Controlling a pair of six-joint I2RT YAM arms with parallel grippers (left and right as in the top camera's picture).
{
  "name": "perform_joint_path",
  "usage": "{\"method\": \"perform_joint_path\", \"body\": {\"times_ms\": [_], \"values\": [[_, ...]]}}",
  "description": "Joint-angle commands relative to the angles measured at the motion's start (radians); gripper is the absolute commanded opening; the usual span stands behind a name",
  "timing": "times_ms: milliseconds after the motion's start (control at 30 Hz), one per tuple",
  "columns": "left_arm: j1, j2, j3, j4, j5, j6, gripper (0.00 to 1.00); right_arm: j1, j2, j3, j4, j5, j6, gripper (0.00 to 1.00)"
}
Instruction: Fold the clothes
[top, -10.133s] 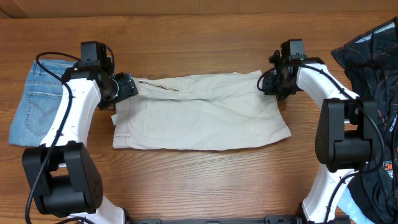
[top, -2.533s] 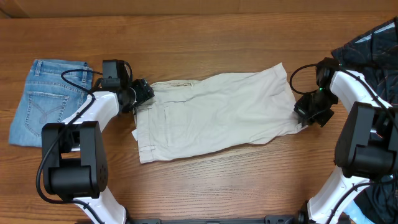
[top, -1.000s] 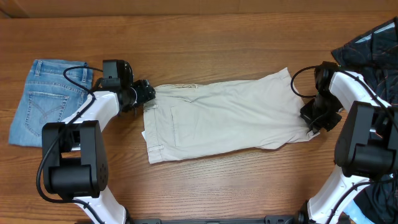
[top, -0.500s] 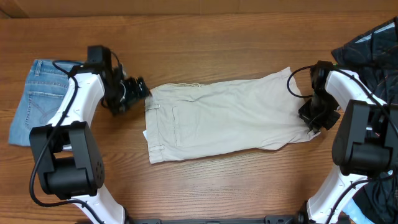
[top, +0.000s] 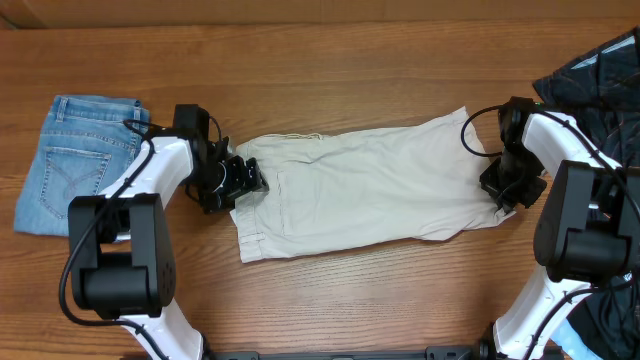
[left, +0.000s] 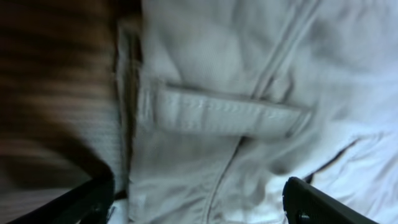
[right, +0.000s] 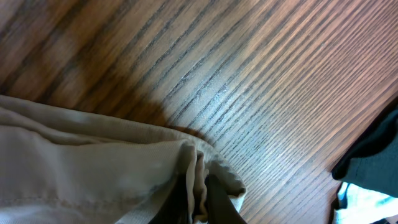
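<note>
The pale beige shorts (top: 370, 185) lie folded lengthwise across the middle of the table, waistband to the left, leg hems to the right. My left gripper (top: 250, 182) is open over the waistband edge. In the left wrist view its fingers (left: 199, 208) stand wide apart over the cloth (left: 261, 56), just below a belt loop (left: 224, 112). My right gripper (top: 502, 196) is at the right hem corner. In the right wrist view it (right: 199, 196) is shut on a bunched fold of the hem (right: 81, 162).
Folded light-blue jeans (top: 75, 160) lie at the far left. A black garment with orange-white print (top: 600, 110) is heaped at the right edge, close to my right arm; it also shows in the right wrist view (right: 373, 155). Bare wood table (top: 330, 80) surrounds the shorts.
My left gripper has let go of the shorts' top-left corner, swung out and come back down onto the middle of the waistband, open. The right gripper still holds the hem; the shorts lie still.
</note>
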Motion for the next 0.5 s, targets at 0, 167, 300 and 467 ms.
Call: {"method": "perform_joint_path", "body": {"times_ms": [0, 167, 300, 467], "values": [[-0.013, 0.0, -0.073, 0.051, 0.027, -0.038, 0.89, 0.003, 0.025, 0.02, 0.025, 0.008, -0.003, 0.06], [-0.046, 0.0, -0.147, 0.201, 0.154, -0.037, 0.83, 0.003, 0.025, 0.02, 0.026, 0.007, -0.003, 0.06], [-0.075, 0.0, -0.159, 0.213, 0.165, -0.036, 0.64, 0.003, 0.025, 0.02, 0.024, 0.005, -0.003, 0.06], [-0.074, 0.0, -0.159, 0.212, 0.161, -0.036, 0.26, 0.003, 0.025, 0.02, 0.023, 0.005, -0.003, 0.06]]}}
